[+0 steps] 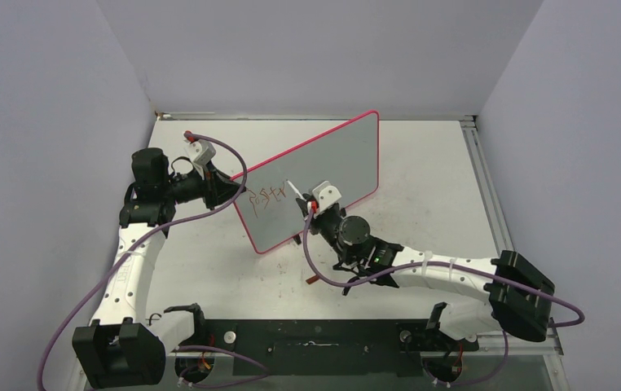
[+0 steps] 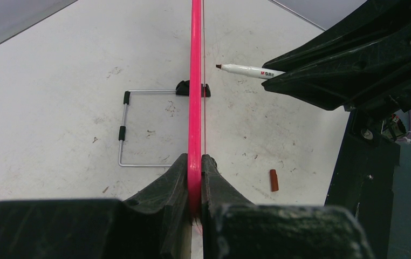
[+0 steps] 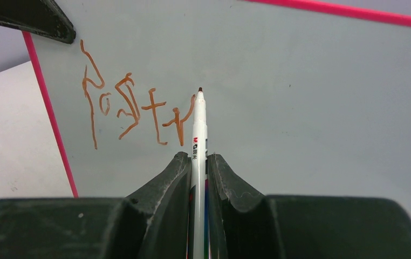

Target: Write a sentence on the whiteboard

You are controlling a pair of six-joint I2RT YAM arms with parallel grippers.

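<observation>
Whiteboard stands upright on the bench, its rim pinched by the left end effector, likely to steady it for writing, while the right end effector clamps a marker, tip just off the surface beside the unfinished sentence.

The whiteboard is smooth, its rim glossy plastic; the counter is scuffed and matt; the fingers matt black.
</observation>
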